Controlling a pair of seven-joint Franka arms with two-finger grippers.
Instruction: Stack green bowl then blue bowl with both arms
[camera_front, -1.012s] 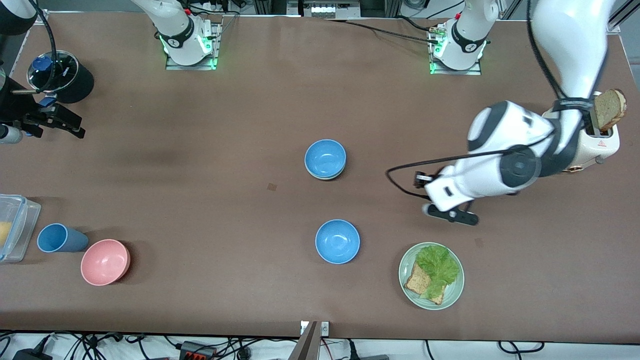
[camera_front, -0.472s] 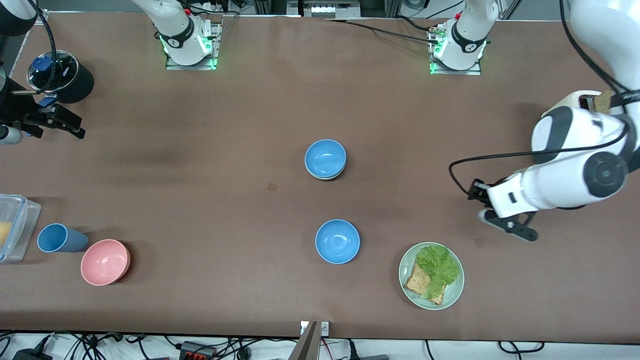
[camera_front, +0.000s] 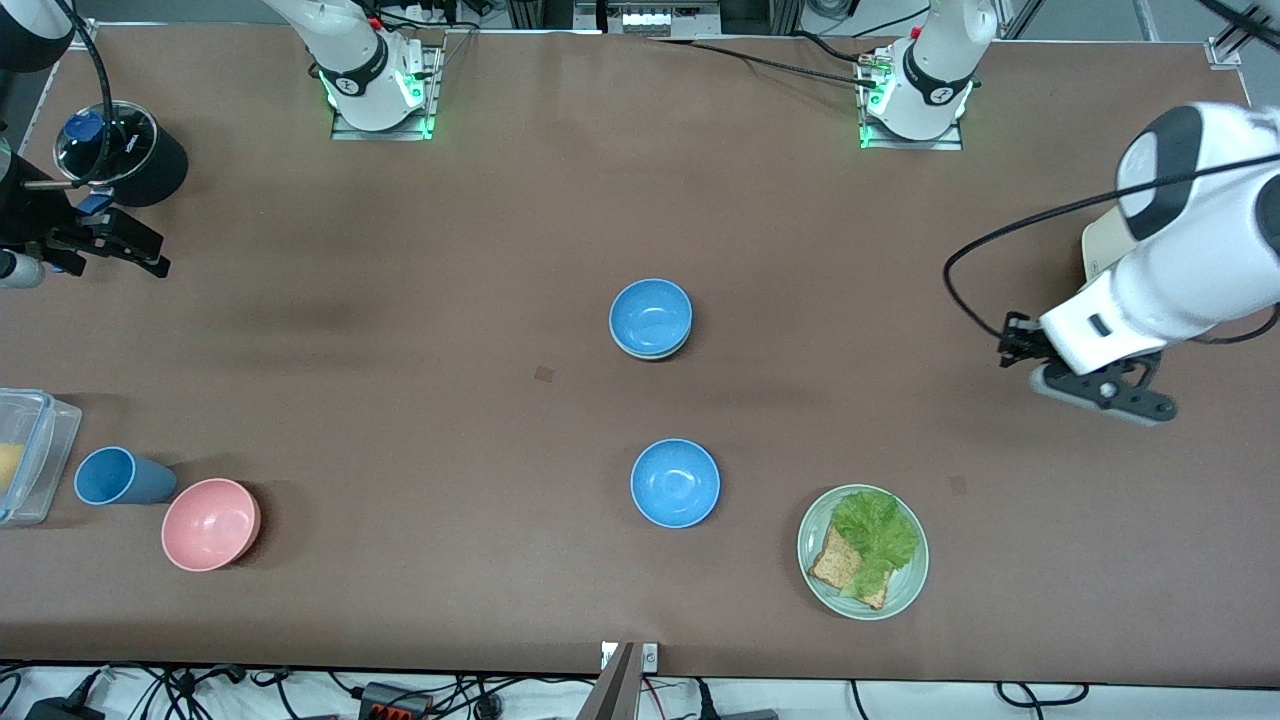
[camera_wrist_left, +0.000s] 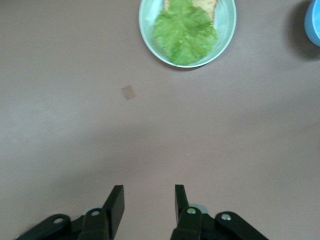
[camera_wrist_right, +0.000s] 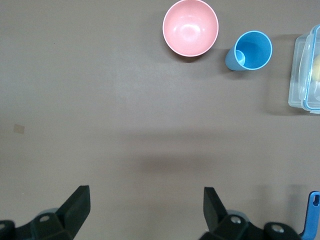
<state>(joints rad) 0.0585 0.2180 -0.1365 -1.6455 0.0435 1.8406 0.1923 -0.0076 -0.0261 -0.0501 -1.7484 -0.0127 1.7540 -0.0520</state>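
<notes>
Blue bowl nested in green bowl at the frame's centre, both grippers empty.

The green bowl (camera_front: 651, 351) shows only as a pale rim under the blue bowl (camera_front: 650, 314) sitting in it; a second blue bowl (camera_front: 675, 482) stands lower in the frame, apart. At the right edge, the left gripper (camera_front: 1100, 392) hangs over bare table, fingers slightly parted. At the left edge the right gripper (camera_front: 110, 243) waits, fingers spread wide.
</notes>
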